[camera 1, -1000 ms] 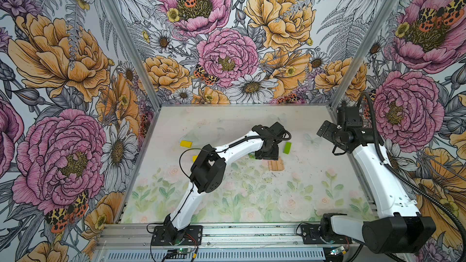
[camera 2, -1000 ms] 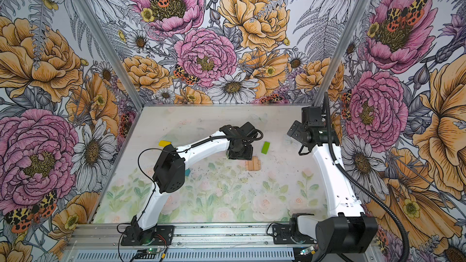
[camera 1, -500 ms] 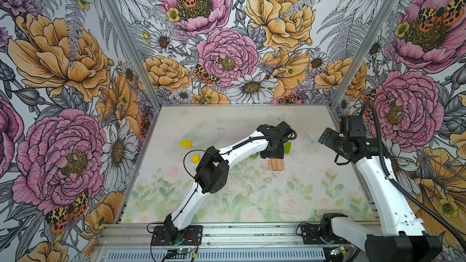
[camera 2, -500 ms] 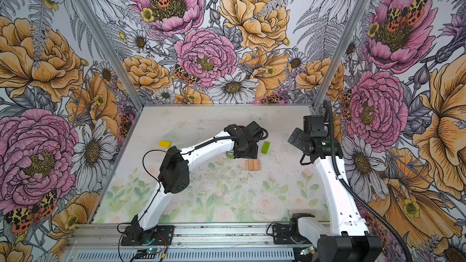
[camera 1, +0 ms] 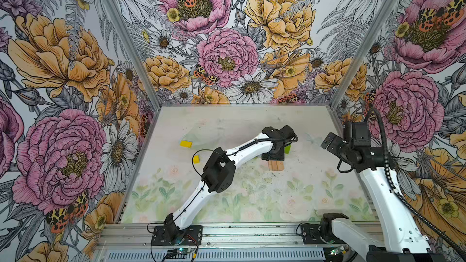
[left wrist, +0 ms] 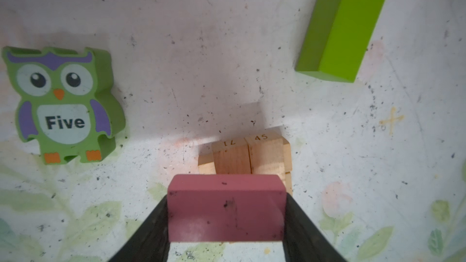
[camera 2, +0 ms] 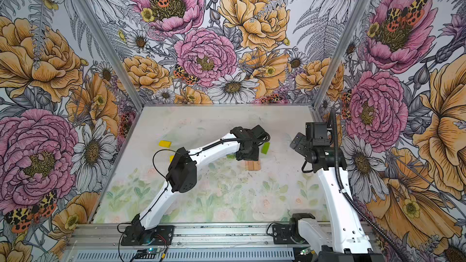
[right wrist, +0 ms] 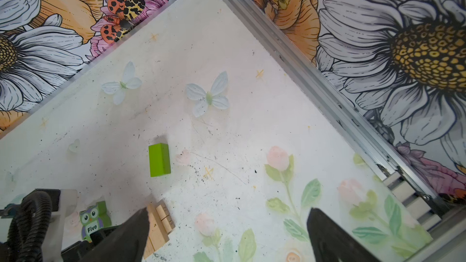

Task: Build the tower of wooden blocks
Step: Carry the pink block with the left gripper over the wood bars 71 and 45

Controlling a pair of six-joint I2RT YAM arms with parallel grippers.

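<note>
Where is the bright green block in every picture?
Top view: green block peeks out right of the left arm.
Top view: block beside that same arm.
Left wrist: block opposite the owl, tan bars between.
Right wrist: block lying alone beyond the tan bars.
Shared landmark: the tan bars, near it everywhere.

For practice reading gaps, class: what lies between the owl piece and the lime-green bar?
Nothing: the left wrist view shows only bare, scuffed table between the owl piece and the lime-green bar.
</note>
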